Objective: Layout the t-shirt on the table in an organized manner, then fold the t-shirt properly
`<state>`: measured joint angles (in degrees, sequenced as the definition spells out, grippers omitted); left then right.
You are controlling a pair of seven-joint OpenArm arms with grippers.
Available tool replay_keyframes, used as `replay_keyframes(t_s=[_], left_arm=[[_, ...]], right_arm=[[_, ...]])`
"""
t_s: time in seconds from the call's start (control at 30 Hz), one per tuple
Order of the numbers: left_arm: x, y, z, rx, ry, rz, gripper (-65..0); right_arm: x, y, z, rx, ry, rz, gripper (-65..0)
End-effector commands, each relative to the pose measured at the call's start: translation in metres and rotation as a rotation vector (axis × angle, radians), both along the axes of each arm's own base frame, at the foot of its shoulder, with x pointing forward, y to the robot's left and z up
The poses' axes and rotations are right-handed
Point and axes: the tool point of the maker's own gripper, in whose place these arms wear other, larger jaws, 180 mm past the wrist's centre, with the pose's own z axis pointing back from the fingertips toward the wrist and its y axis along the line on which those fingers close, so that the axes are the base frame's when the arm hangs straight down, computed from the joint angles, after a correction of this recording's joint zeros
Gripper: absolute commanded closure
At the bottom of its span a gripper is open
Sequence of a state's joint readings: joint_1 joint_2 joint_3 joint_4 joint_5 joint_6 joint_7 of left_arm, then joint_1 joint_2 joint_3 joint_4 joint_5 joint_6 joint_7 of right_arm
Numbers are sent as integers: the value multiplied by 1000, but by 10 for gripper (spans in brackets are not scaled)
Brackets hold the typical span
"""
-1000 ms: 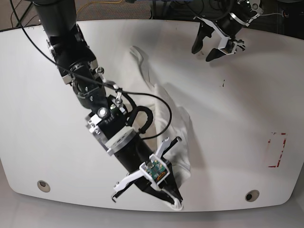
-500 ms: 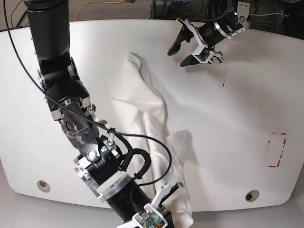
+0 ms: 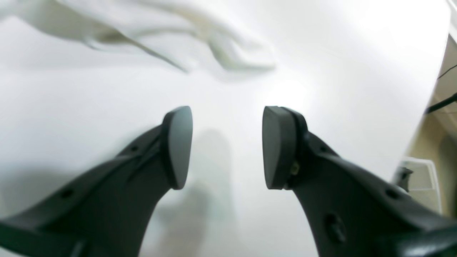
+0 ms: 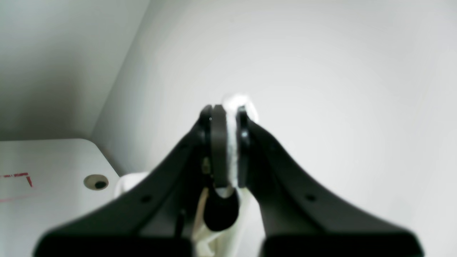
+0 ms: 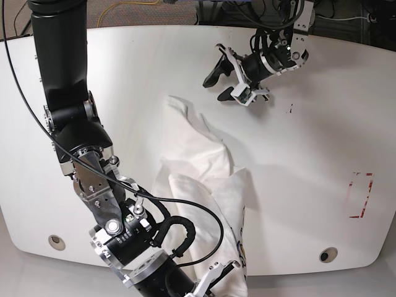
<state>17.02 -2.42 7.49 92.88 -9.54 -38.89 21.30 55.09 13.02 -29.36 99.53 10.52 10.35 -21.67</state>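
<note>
1. The white cotton t-shirt (image 5: 201,167) lies crumpled in a long rumpled band on the large white smooth table (image 5: 322,148), running from near the table's middle down to its near edge; a sliver of blue and orange print (image 5: 240,246) peeks out of a fold close to that edge.
2. The right gripper (image 4: 228,142) is off the table's near edge, jaws pressed tight on a pinch of the white fabric, which shows between the pads in the right wrist view.
3. The left gripper (image 5: 230,79) hangs over the table's far side, well apart from the shirt's upper tip, jaws standing apart with nothing between them.
4. The right gripper itself is cut off in the base view; only its black arm (image 5: 93,185) shows. The shirt's lettering is mostly folded out of sight, and the left wrist view is blurred.
</note>
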Motion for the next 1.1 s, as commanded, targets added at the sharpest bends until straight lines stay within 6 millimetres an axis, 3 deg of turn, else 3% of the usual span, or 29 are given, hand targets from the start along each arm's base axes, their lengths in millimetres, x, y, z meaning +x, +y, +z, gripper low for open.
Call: replay_keyframes(t_s=[0.0,0.23,0.43,0.67,1.07], left_arm=[[16,-12,9,-67,-23,13,-299],[48,-22,-3,-87,5,33,-299],[88,-13,-15,-62,36,158,-299],[122,-16,-20,-57,64,230,-299],[148,-42,-28,-75,127,208,-294]], right_arm=[[-7,-2,27,29,-71,4,0],[-6,-3,25,28,-67,2,0],[-3,-4,23,26,-59,-3,0],[-2,-6,19,25,-51,-8,0],[-1,-6,13,23,-39,-9,0]])
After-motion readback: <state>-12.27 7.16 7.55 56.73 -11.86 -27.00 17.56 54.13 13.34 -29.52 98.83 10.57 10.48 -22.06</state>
